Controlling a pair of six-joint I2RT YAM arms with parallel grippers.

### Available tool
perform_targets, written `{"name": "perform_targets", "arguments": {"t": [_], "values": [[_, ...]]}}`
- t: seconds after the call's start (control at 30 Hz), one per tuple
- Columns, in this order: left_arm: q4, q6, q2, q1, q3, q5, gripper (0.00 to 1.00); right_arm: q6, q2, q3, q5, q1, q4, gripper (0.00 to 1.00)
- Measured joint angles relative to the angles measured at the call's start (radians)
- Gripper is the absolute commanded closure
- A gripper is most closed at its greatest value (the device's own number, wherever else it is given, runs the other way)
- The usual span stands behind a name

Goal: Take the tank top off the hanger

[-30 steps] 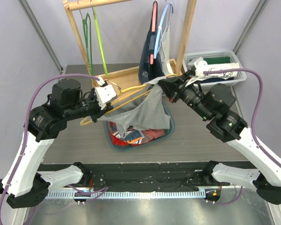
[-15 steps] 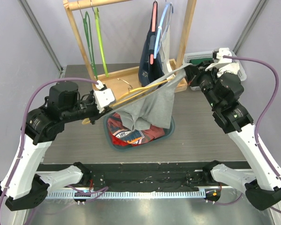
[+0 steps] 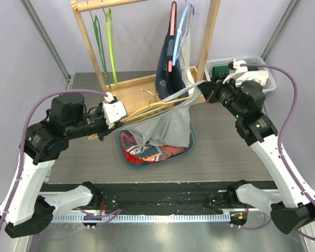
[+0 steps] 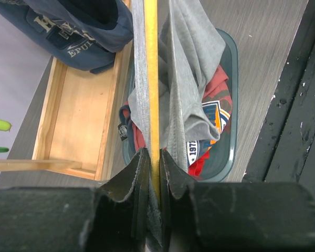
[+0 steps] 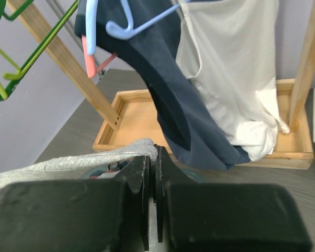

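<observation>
Near the middle of the table (image 3: 84,157) sits a teal bin (image 3: 191,146) of red and printed clothes. Just above it, the grey tank top (image 3: 170,123) hangs on the yellow hanger (image 3: 149,109), its lower part reaching the clothes in the bin. The left jaws are clamped on the hanger's bar, with grey cloth pinched alongside. The right jaws are closed tight on the tank top's strap, which is drawn toward the table's right edge. At the far edge stands a wooden rack (image 3: 139,84) carrying green hangers (image 3: 109,47), a navy garment (image 3: 164,73) and a white garment (image 5: 231,68). A white basket (image 3: 268,84) fills the far right corner.
</observation>
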Motion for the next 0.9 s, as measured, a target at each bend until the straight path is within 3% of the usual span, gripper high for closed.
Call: {"name": "perform_targets", "arguments": {"t": [0.5, 0.73, 0.8, 0.83, 0.9], "values": [[-0.014, -0.038, 0.067, 0.008, 0.211, -0.018, 0.91, 0.034, -0.066, -0.165, -0.065, -0.005, 0.008, 0.99], [-0.014, -0.035, 0.067, 0.013, 0.214, -0.015, 0.9, 0.033, -0.119, -0.172, -0.069, -0.008, -0.023, 0.98], [-0.015, -0.039, 0.068, 0.014, 0.219, -0.007, 0.9, 0.034, -0.122, -0.172, -0.085, -0.009, -0.021, 0.82], [-0.016, -0.04, 0.071, 0.014, 0.225, -0.002, 0.91, 0.035, -0.12, -0.172, -0.092, -0.01, -0.022, 0.67], [-0.02, -0.056, 0.082, 0.019, 0.246, 0.011, 0.91, 0.039, -0.105, -0.172, -0.132, -0.013, -0.021, 0.58]]}}
